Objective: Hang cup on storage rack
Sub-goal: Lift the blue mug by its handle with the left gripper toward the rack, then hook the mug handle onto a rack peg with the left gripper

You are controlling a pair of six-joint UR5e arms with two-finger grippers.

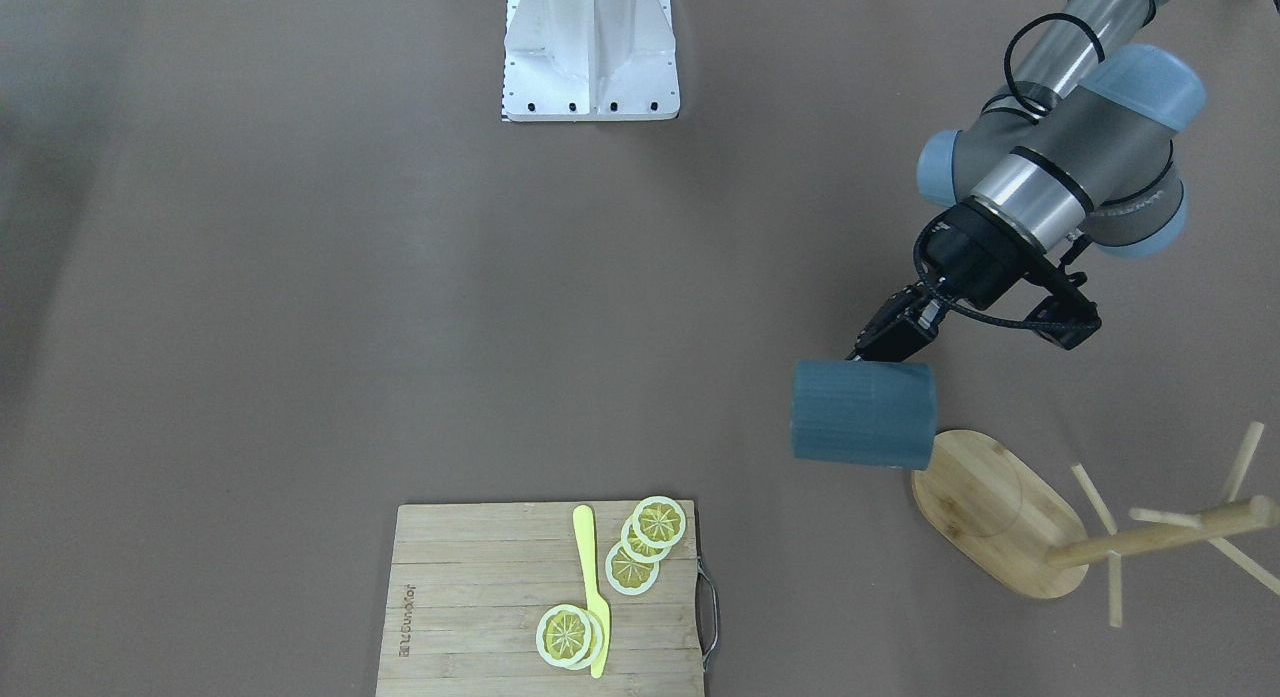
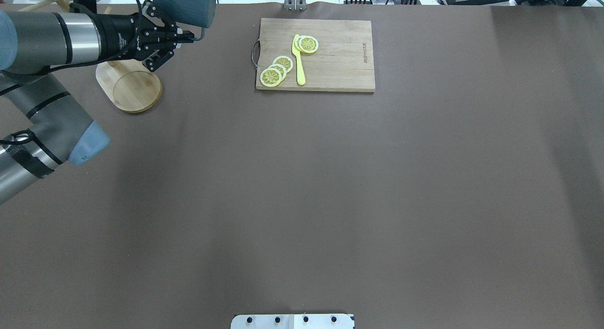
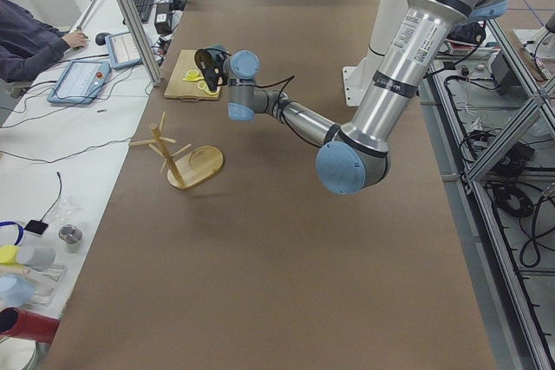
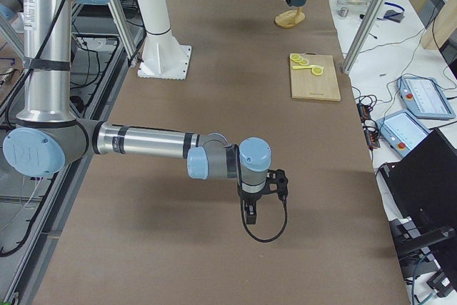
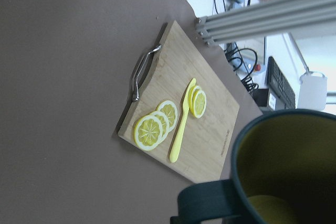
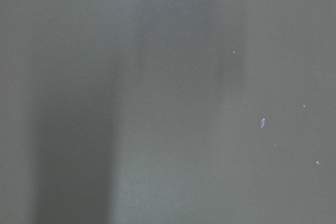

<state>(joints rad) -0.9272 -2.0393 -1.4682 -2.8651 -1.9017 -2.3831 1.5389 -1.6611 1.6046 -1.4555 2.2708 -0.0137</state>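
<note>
Brown table cover. Left gripper [image 1: 880, 355] clamped on slate-blue ribbed mug [image 1: 865, 414], held sideways in the air at the front view's right, beside light bamboo mug tree [image 1: 985, 502]. Carry step, I judge; next needs the handle lined onto a peg. Right gripper [image 4: 248, 213]: can't tell.

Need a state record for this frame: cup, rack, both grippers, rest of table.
cup: slate-blue ribbed mug, held on its side in the air, not on a peg
rack: light bamboo mug tree, upright, pegs bare
left gripper: shut on the mug's rim
right gripper: pointing down, open or shut unclear
other: wooden cutting board with lemon slices and a yellow knife
</note>
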